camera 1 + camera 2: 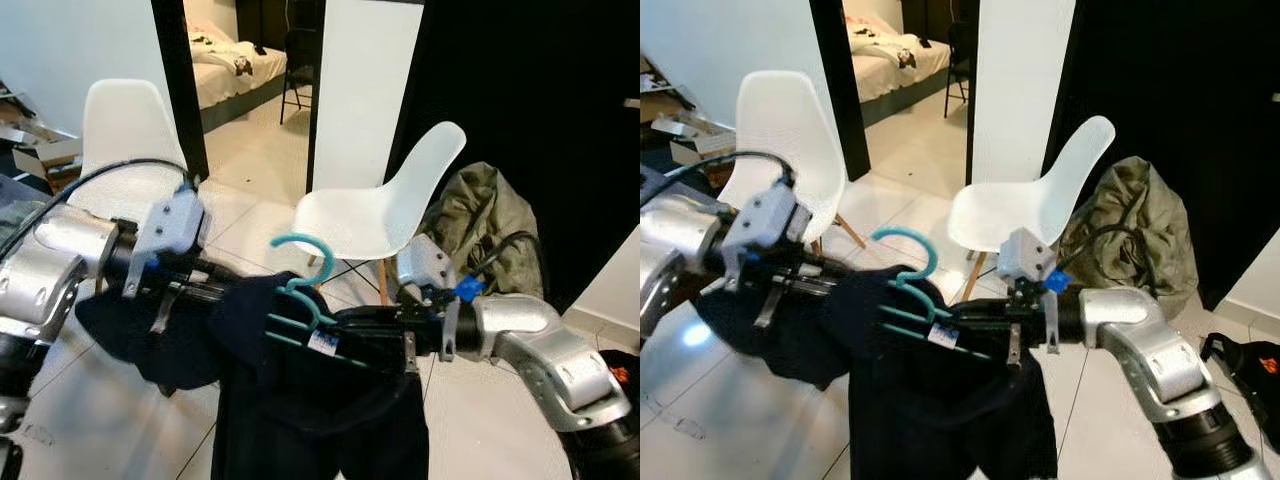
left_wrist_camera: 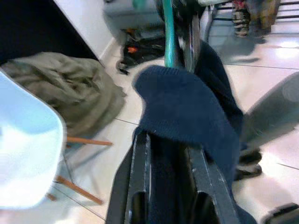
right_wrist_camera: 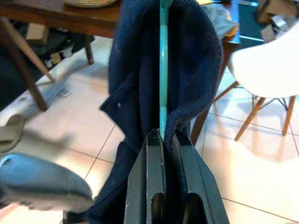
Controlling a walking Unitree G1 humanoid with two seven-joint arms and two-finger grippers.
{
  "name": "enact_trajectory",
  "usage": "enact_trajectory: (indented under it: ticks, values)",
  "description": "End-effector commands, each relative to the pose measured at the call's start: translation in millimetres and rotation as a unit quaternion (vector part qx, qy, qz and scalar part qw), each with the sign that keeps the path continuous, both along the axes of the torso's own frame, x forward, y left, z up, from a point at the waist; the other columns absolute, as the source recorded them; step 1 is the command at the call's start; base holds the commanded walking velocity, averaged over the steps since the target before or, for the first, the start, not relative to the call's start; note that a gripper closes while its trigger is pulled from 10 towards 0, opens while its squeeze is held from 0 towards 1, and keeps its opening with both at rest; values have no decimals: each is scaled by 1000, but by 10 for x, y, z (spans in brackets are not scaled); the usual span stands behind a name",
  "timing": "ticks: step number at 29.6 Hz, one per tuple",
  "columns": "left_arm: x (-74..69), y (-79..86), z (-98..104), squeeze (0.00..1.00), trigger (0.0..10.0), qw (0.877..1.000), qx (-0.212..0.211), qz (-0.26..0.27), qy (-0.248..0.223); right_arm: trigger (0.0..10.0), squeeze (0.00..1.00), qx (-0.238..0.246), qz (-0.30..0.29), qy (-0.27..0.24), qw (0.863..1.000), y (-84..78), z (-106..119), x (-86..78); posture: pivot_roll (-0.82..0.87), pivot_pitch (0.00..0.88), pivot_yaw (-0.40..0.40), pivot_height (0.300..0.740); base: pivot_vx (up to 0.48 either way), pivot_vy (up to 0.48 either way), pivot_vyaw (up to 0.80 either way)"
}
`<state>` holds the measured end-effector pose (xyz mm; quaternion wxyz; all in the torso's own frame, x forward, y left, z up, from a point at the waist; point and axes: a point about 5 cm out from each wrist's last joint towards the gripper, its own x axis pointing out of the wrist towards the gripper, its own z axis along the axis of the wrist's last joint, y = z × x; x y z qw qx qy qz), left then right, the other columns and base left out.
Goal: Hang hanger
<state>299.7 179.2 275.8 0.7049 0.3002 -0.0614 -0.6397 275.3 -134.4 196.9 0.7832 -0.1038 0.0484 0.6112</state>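
A teal hanger (image 1: 300, 285) draped with a navy sweater (image 1: 300, 390) is clamped by the right gripper (image 3: 162, 135); fabric is pinched by the left gripper (image 2: 166, 144), so slippage is risked.

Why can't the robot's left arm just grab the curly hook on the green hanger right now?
Probably it can't: the left gripper is shut on the dark sweater, so it isn't free. The teal hanger hook itself sticks up uncovered, close beside it, while the right gripper holds the hanger.

A home: bed (image 1: 232, 62) beyond doorway, dining chairs (image 1: 375, 205).
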Motion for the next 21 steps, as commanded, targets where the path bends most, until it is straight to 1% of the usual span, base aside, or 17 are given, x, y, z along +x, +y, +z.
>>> enact_trajectory:
  ticks: [1, 2, 3, 5, 10, 12, 13, 14, 15, 16, 17, 18, 20, 21]
  values:
    - [26, -14, 84, 1000, 10000, 999, -25, 6, -26, 0, 0, -5, -20, -12, 1000, -4, 14, 57, 2, 0, -38, 740, 0, 0, 0]
    - [26, -14, 84, 1000, 10000, 999, -25, 6, -26, 0, 0, -5, -20, -12, 1000, -4, 14, 57, 2, 0, -38, 740, 0, 0, 0]
    - [44, -22, 110, 1000, 10000, 999, -31, 11, -34, 0, 0, -1, -34, -16, 999, -17, 22, 91, 2, 0, -38, 740, 0, 0, 0]
    - [53, -24, 131, 1000, 10000, 999, -32, 12, -40, 0, 0, 1, -44, -18, 999, -30, 30, 113, 2, 0, -38, 740, 0, 0, 0]
    - [63, -13, 186, 1000, 10000, 998, -31, 15, -52, 0, 0, -1, -57, -20, 998, -71, 30, 133, -8, 0, -34, 740, 0, 0, 0]
    - [64, 12, 192, 1000, 10000, 998, -24, 22, -59, 0, 0, -4, -70, -18, 997, -94, 12, 155, -7, 0, -36, 740, 0, 0, 0]
    - [68, 41, 196, 1000, 10000, 997, -24, 32, -62, 0, 0, -7, -87, -17, 996, -122, -3, 184, -7, 0, -36, 740, 0, 0, 0]
    - [79, 92, 181, 737, 10000, 997, -19, 46, -64, 0, 0, -8, -115, -16, 993, -171, -24, 233, -7, 0, -36, 740, 0, 0, 0]
    - [93, 150, 150, 94, 10000, 996, -12, 64, -66, 0, 0, -8, -148, -13, 989, -238, -48, 289, -7, 0, -36, 740, 0, 0, 0]
    - [93, 150, 150, 94, 10000, 996, -12, 64, -66, 0, 0, -8, -148, -13, 989, -238, -48, 289, -7, 0, -36, 740, 0, 0, 0]
    - [104, 205, 112, 0, 10000, 995, -4, 81, -67, 0, 0, -11, -177, -12, 984, -306, -75, 336, -7, 0, -36, 740, 0, 0, 0]
    - [104, 205, 112, 0, 10000, 995, -4, 81, -67, 0, 0, -11, -177, -12, 984, -306, -75, 336, -7, 0, -36, 740, 0, 0, 0]
    - [131, 333, 13, 0, 10000, 990, -5, 123, -64, 0, 0, 1, -252, -4, 968, -463, -120, 429, -11, 0, -33, 740, 0, 0, 0]
    - [131, 333, 13, 0, 10000, 990, -5, 123, -64, 0, 0, 1, -252, -4, 968, -463, -120, 429, -11, 0, -33, 740, 0, 0, 0]
